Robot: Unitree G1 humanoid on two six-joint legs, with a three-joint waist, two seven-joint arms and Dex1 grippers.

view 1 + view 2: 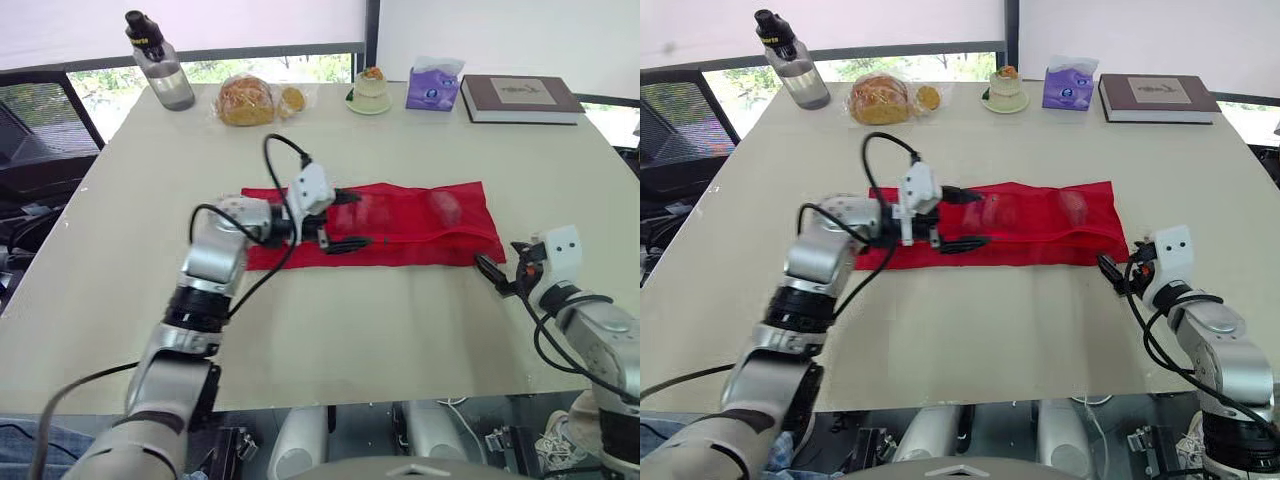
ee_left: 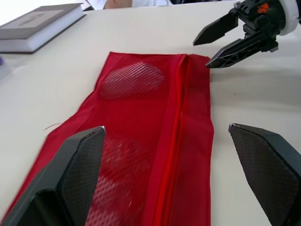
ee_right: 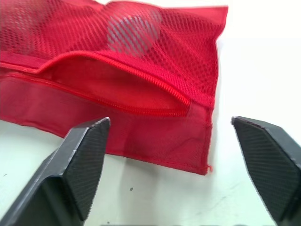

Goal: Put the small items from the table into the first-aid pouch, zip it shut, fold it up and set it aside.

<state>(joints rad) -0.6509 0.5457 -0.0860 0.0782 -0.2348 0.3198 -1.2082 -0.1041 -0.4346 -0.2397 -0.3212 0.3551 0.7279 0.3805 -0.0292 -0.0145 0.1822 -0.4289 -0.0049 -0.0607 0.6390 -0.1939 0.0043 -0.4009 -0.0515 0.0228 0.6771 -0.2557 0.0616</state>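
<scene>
On the left, our left gripper (image 1: 358, 220) moves low over the left part of a red mesh pouch (image 1: 440, 242). Its two black fingers are spread wide and hold nothing, one towards each long edge. We judge it is just passing over the cloth, not pinning it. Far beyond it, at the back edge of the table (image 1: 350, 330), stand a bottle (image 1: 160, 68) and bagged bread (image 1: 247, 100).

The pouch lies flat, stretching from under this gripper towards the right one. Pale items (image 1: 446, 208) show through the mesh ahead of the left fingers, so filling looks done. The zip (image 3: 141, 92) gapes open at the end just in front of our right gripper (image 1: 488, 275).

That gripper sits low at the pouch's near right corner, just beside the cloth. Its fingers are parted and empty and point at the open mouth, probably lined up to grip this end of the pouch; the zip pull we cannot make out. A book (image 1: 520, 98) lies far beyond it
</scene>
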